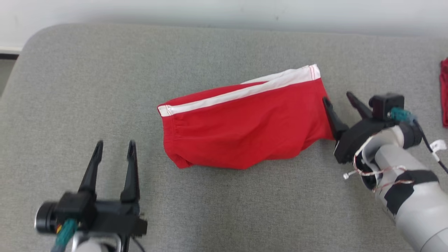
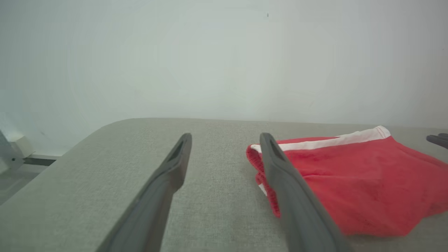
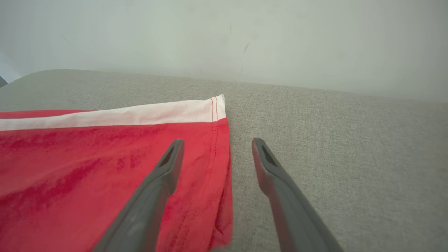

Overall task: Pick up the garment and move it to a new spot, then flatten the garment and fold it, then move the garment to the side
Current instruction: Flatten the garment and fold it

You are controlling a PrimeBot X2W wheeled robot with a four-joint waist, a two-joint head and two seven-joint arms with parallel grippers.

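Observation:
The garment (image 1: 245,122) is a pair of red shorts with a white side stripe, lying folded on the grey cushioned surface (image 1: 224,206) near its middle. My left gripper (image 1: 115,145) hovers open at the lower left, apart from the waistband end, with nothing between its fingers. My right gripper (image 1: 337,97) stands open at the garment's right hem. In the right wrist view one finger is over the red cloth (image 3: 105,164) and the other over bare surface, the hem lying between them (image 3: 215,141). The left wrist view has the garment (image 2: 350,182) to the right of my open gripper (image 2: 225,138).
A pale wall runs along the far edge of the surface (image 1: 224,14). Another piece of red cloth (image 1: 443,92) shows at the right edge. The surface's rounded left corner drops off at the far left (image 1: 21,52). Bare grey surface lies in front of the garment.

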